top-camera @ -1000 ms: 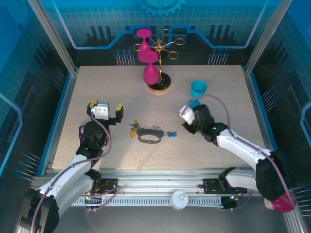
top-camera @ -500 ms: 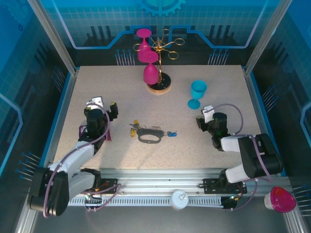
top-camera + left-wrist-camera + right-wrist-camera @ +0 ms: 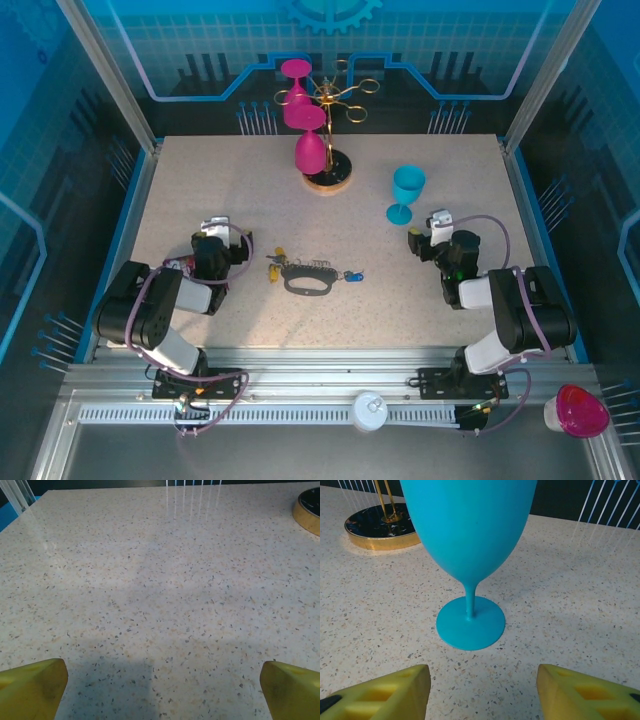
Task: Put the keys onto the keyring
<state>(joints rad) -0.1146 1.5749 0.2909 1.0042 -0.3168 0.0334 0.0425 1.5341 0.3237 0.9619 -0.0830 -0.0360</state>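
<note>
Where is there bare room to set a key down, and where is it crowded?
Free: far-left table between left tool and rack base; near strip below the keyring. Crowded: around keyring and keys; blue goblet by right tool.

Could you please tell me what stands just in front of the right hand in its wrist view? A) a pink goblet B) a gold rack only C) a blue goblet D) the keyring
C: the right wrist view shows a blue goblet standing upright on the table just beyond the open right hand.

Robot lab cell — aluminium frame (image 3: 300, 378), blue panels (image 3: 200, 50).
</note>
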